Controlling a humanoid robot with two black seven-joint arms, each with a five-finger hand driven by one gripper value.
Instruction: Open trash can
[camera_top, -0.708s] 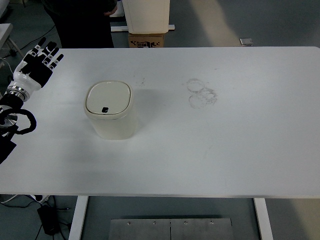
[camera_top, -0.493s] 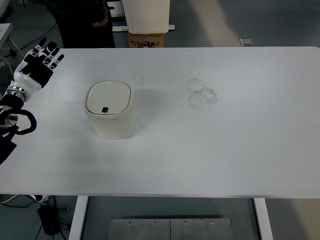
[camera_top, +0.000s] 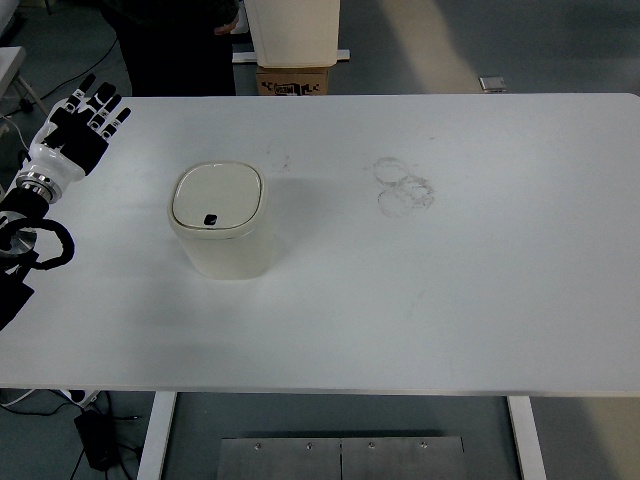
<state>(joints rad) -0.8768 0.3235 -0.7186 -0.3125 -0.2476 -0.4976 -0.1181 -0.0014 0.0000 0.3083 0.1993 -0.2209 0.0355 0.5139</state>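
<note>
The left hand (camera_top: 75, 132) sits at the far-left corner of the white table (camera_top: 450, 300), its arm coming in from the left edge. The fingers (camera_top: 100, 100) are stretched out flat and spread, pointing toward the far side. The hand holds nothing and touches nothing on the table that can be made out; whether it rests on the tabletop or hovers above it cannot be told. The right hand is out of the picture.

One trash can (camera_top: 220, 222) stands upright on the left half of the table, to the right of the hand and well apart from it. It is cream-coloured, with a rounded square lid (camera_top: 216, 193) lying flat and closed on top. One small dark button (camera_top: 210, 219) sits at the lid's near edge.

Right of the can, toward the middle of the table, lie a few faint ring-shaped marks (camera_top: 403, 186) on the surface.

Beyond the far edge, one person (camera_top: 175, 45) in dark clothing stands at the upper left. Beside the person is one pale cabinet (camera_top: 292, 30) with one cardboard box (camera_top: 293, 80) in front of it.
</note>
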